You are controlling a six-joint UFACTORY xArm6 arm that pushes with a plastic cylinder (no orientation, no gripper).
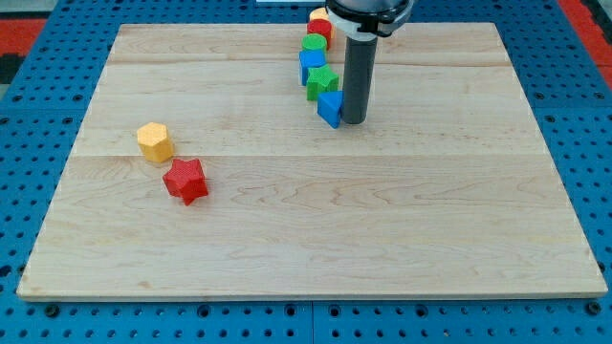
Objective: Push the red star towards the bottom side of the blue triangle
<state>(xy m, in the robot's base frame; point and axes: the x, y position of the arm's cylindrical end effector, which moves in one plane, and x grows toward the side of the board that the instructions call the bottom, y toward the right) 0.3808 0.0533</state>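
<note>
**Entry: approach step, star not yet engaged**

**Step in hand.** By my judgement the push has not begun. My tip (354, 120) stands some way up-right of the red star (185, 181), so the work now is travel, not pushing.

**Tip.** No gripper fitted; the rod has nothing to open or close and holds nothing. Its lower end rests on the board (382, 239) just right of the blue triangle (331, 108), close enough that I cannot tell whether they touch or stand a hair apart.

**Red star.** Well to the tip's left and nearer the view's bottom, lying free on the wood. A yellow block (154, 141) sits just up-left of it, very close or touching.

**Blue triangle.** Immediately left of the tip, lowest piece of a chain running towards the view's top.

**Chain above the triangle.** Green star (322, 81), blue block (312, 63), green block (315, 43), red block (320, 30), and a yellow piece (318, 14) at the board's top edge, all up-left of the tip.

**Next move calls for.** Leaving the triangle undisturbed, crossing to the star's far left side, then driving it right and slightly up, to stop below the triangle. The yellow block crowds that approach side; the tip likely needs to come in from lower left.
</note>
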